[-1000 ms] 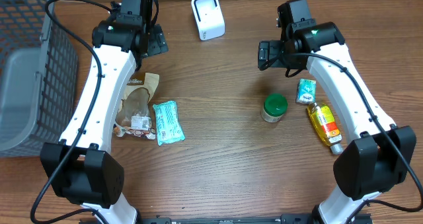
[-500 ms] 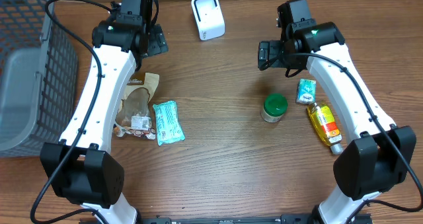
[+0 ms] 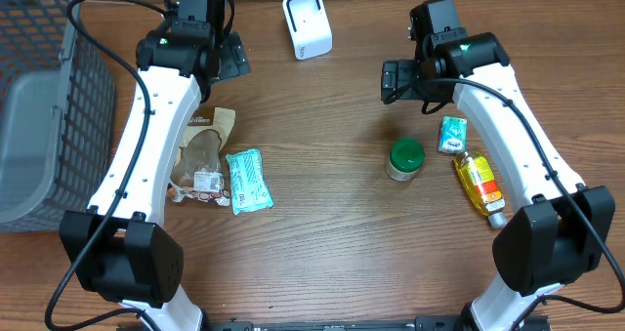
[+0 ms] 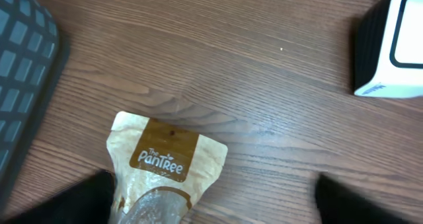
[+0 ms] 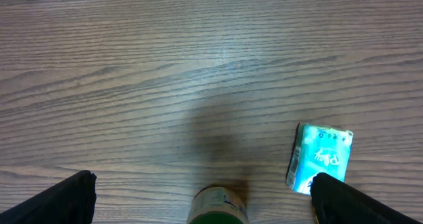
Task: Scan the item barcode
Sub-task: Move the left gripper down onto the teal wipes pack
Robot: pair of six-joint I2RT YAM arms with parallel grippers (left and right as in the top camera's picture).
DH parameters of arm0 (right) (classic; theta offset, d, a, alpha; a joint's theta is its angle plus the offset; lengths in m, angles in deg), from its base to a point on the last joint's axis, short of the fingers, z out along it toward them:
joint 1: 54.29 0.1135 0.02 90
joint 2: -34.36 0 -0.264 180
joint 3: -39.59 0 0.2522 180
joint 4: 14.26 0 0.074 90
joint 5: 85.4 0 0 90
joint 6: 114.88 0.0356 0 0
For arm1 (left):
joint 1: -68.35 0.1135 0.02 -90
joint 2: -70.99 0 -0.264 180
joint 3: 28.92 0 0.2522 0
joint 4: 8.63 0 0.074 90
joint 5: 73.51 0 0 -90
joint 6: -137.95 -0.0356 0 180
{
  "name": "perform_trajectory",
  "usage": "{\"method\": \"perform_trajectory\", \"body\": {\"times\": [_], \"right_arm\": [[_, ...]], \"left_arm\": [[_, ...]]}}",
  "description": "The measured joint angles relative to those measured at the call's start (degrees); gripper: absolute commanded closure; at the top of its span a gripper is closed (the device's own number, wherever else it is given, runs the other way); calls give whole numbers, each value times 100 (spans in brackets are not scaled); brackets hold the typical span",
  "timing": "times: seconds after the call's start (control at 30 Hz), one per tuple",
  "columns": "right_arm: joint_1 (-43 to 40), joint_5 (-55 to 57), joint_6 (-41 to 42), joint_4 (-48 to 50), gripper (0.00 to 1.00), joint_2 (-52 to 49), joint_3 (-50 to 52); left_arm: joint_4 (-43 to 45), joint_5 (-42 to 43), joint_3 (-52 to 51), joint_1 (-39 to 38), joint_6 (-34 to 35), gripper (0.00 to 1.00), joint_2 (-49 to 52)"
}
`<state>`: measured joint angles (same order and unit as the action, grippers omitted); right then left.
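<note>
Little has moved since a second ago: both arms hang where they were, and every item lies as before. You're at the very start, I'd judge, with nothing picked up yet. Your left pincer hovers wide open and empty above the counter, near the top edge of the Pantree pouch. The right pincer, equally wide and empty, hangs near the green-lidded jar. Next you need to drop onto one item, grip it, and turn its barcode toward the white scanner at the back.
</note>
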<state>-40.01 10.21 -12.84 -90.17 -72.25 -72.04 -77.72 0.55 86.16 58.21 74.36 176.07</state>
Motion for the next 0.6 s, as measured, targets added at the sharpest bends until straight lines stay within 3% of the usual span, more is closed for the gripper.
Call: {"method": "perform_trajectory", "body": {"times": [0.07,0.2,0.3,0.6], "right_arm": [[-2,0,0,0,0,0,0],[0,0,-2,2,0,0,0],[0,2,0,2,0,0,0],[-2,39,0,2,0,0,0]], "left_arm": [[-140,79,0,0,-61,66,0],[-728,498,-2,0,-118,74,0],[-1193,951,-203,0,-140,96,-9],[-1329,1456,-1698,-153,-153,96,-9]]}}
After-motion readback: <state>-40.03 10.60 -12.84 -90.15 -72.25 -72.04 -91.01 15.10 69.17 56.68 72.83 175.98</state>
